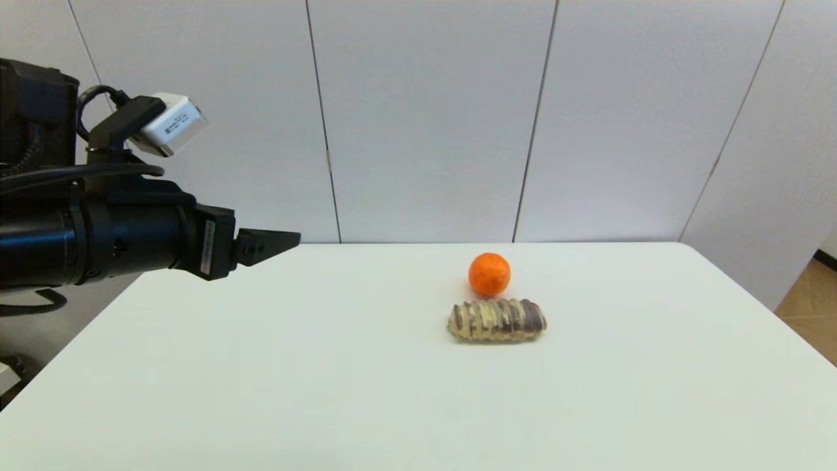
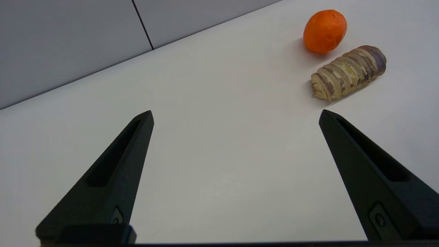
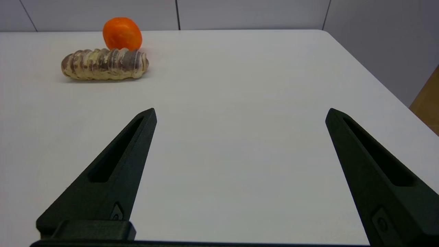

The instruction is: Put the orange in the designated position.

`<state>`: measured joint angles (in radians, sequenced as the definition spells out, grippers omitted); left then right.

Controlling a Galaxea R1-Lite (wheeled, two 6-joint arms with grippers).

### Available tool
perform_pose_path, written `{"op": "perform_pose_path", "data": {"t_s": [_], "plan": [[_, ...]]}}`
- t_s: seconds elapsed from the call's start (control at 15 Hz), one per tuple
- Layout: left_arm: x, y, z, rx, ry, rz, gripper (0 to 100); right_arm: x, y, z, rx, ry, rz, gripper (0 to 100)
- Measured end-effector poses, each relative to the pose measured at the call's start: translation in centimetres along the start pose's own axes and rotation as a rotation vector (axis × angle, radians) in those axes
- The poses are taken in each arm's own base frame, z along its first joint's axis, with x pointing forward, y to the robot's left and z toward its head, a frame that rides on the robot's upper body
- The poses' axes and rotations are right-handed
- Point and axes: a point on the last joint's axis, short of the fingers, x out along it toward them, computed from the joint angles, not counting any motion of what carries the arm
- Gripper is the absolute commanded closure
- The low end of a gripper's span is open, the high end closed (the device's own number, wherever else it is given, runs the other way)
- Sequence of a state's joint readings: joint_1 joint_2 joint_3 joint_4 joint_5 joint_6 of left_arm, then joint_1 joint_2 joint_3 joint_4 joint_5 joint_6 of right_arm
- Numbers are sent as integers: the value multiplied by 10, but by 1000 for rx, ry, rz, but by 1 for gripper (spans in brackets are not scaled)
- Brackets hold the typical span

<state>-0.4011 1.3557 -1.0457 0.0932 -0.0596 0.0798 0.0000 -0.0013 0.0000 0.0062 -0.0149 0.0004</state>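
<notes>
1. Orange (image 1: 489, 273), small, round, bright and dimpled, sits mid-table just behind the ridged brown-and-cream bread roll (image 1: 497, 320).
2. Left gripper (image 2: 235, 116) hovers well apart at the table's left edge, fingers spread; right gripper (image 3: 240, 115) likewise spread.
3. Risk: fingers may nudge the roll or send the orange rolling.

The orange (image 1: 489, 274) is bright orange, its skin faintly dimpled; the bread roll (image 1: 497, 320) is ridged in brown and cream stripes; the desk (image 1: 327, 392) is plain white; the left gripper (image 2: 236, 116) has matte black fingers; the wall panels (image 1: 431, 118) are pale grey.
</notes>
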Motion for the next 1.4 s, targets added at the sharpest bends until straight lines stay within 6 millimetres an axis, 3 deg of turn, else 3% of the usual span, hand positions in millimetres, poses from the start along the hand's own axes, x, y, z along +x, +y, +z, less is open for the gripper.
{"op": "perform_pose_path", "data": {"t_s": [0.93,1.4], "plan": [[-37,14,-18,-36,-31,94,0,0,0,0,0,0,0,0],[-59,15,-16,-23,-94,124,0,0,0,0,0,0,0,0]]}}
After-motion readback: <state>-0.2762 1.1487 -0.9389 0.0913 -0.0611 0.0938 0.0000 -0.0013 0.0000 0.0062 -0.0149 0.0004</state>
